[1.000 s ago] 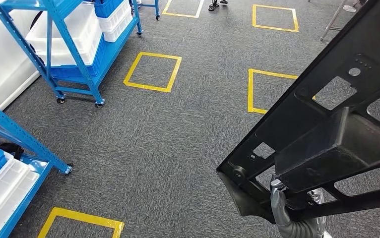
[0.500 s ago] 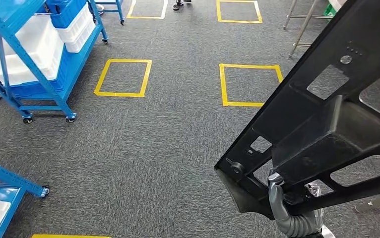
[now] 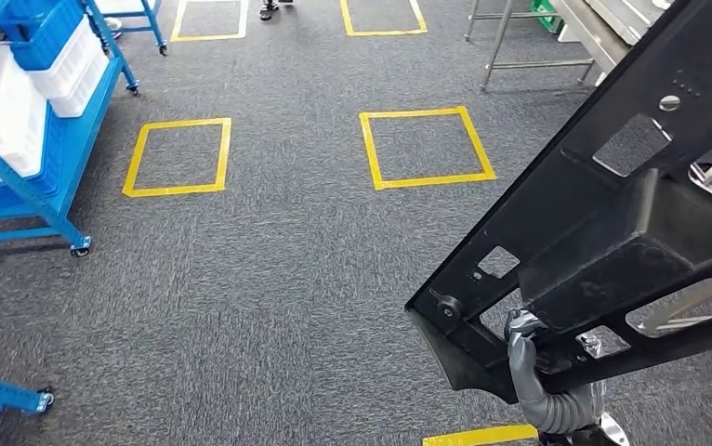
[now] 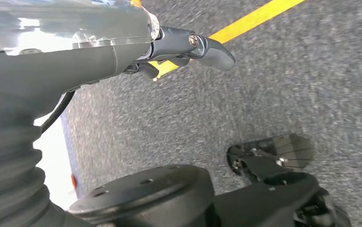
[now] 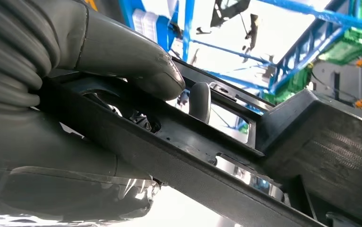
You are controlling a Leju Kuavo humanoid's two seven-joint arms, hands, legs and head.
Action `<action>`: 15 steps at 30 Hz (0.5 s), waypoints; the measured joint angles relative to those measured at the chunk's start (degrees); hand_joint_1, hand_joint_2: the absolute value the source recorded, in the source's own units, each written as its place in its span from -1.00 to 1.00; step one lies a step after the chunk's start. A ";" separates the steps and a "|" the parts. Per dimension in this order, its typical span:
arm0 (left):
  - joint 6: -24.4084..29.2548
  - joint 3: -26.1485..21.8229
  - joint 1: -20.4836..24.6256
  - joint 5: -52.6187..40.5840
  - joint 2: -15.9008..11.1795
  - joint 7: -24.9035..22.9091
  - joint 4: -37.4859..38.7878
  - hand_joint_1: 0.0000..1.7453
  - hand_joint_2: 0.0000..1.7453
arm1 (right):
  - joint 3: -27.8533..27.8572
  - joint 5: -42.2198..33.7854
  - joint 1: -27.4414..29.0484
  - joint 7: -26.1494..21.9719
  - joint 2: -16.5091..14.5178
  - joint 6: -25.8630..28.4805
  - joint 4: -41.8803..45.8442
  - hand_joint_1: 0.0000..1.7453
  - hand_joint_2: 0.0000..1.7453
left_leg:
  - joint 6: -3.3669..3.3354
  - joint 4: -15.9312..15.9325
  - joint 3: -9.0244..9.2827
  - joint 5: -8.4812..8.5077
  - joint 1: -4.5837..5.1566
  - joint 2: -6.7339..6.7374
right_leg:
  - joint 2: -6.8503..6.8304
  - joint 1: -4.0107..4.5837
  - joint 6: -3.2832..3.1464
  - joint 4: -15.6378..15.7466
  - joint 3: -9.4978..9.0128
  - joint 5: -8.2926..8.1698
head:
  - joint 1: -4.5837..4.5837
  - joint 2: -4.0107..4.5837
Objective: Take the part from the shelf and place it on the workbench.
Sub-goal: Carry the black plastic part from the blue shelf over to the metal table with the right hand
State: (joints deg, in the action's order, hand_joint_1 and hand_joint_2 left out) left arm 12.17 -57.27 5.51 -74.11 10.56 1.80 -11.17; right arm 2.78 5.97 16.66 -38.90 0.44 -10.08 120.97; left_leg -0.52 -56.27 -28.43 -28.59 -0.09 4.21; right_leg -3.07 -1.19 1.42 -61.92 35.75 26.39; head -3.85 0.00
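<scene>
Part sits in your right hand, thumb clamped over its lower rail (long axis rising up and away to the right). Workbench probably lies ahead-right. Left hand hangs empty, fingers loosely apart.

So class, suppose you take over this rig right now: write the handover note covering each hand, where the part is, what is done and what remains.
Right hand: grips the black part from below; in the right wrist view its thumb lies over a bar of the part, so the hold looks firm.
Left hand: holds nothing, hanging over the grey carpet near a yellow tape line.
Part: off the shelf, carried tilted in front of the robot above the carpet.
Blue shelves: on the left.
Metal table legs: at upper right, possibly the workbench.
Done: pick-up.
Left: reach the workbench and set the part down.
</scene>
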 joint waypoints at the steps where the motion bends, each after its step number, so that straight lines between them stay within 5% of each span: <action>1: 0.04 0.00 0.09 -0.10 0.00 0.13 0.00 -1.00 1.00 | 0.05 -0.03 -0.27 -0.19 -0.08 -0.05 -0.25 1.00 1.00 | 0.30 -0.11 0.14 -0.23 0.18 0.43 | -0.90 0.21 -0.38 2.19 -1.09 -0.45 | 0.00 0.00; 2: 0.03 -0.01 0.21 -0.23 0.00 0.17 0.00 -1.00 1.00 | 0.12 0.04 -0.48 -0.31 -0.18 -0.02 -0.43 1.00 1.00 | 0.60 -0.17 0.25 -0.41 0.35 0.86 | -1.36 0.47 -0.81 3.05 -1.44 -0.34 | 0.00 0.00; 4: -0.02 0.00 0.56 -0.47 0.00 0.15 0.00 -1.00 1.00 | 0.26 0.26 -0.61 -0.39 -0.37 0.20 -0.64 1.00 1.00 | 1.18 -0.12 0.53 -0.70 0.45 1.85 | -0.17 0.69 -1.62 3.10 -1.31 -0.29 | -0.01 0.00; 6: -0.05 0.01 0.90 -0.63 0.00 0.12 0.00 -1.00 1.00 | 0.37 0.40 -0.69 -0.41 -0.49 0.34 -0.72 1.00 1.00 | 1.79 -1.63 0.19 -2.02 0.16 0.79 | 1.02 0.54 -2.36 3.44 -1.48 -0.44 | -0.01 0.00; 9: -0.09 -0.01 0.91 -0.65 0.00 0.11 0.00 -1.00 1.00 | 0.40 0.46 -1.00 -0.43 -0.81 0.44 -0.76 1.00 1.00 | 2.20 -12.29 -4.77 -7.39 -0.18 -3.04 | 2.96 0.55 -3.22 3.63 -1.59 -0.52 | -0.02 0.00; 11: -0.13 -0.02 0.94 -0.60 0.00 0.11 0.00 -1.00 1.00 | 0.41 0.50 -1.00 -0.39 -0.96 0.49 -0.86 1.00 1.00 | 2.16 -17.94 -7.86 -8.69 -0.18 -3.72 | 4.46 0.77 -3.34 3.56 -1.62 -0.51 | -0.02 0.00; 13: -0.21 -0.02 1.06 -0.64 0.00 0.02 0.00 -1.00 1.00 | 0.42 0.82 -0.96 -0.22 -1.06 0.77 -0.96 1.00 1.00 | 1.77 -14.79 -6.91 -5.43 -0.17 -4.03 | 6.01 0.91 -3.33 3.43 -1.75 -0.50 | -0.01 0.00; 15: -0.35 -0.02 0.91 -0.81 -0.04 -0.18 0.00 -1.00 1.00 | 0.50 1.25 -0.84 0.08 -1.22 1.12 -0.98 1.00 1.00 | 1.16 -6.68 -3.66 -1.18 -0.18 -5.89 | 7.49 1.02 -3.18 3.23 -1.76 -0.50 | -0.01 0.00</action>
State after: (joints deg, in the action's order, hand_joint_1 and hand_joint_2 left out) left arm 11.83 -57.29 6.42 -74.91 10.52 1.62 -11.17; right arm 3.27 7.21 15.83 -38.82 -0.78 -8.96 119.99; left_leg 0.64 -62.95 -32.10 -29.77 -0.27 -1.67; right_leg 4.42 -0.17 -1.76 -58.69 33.99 25.90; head -3.86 0.00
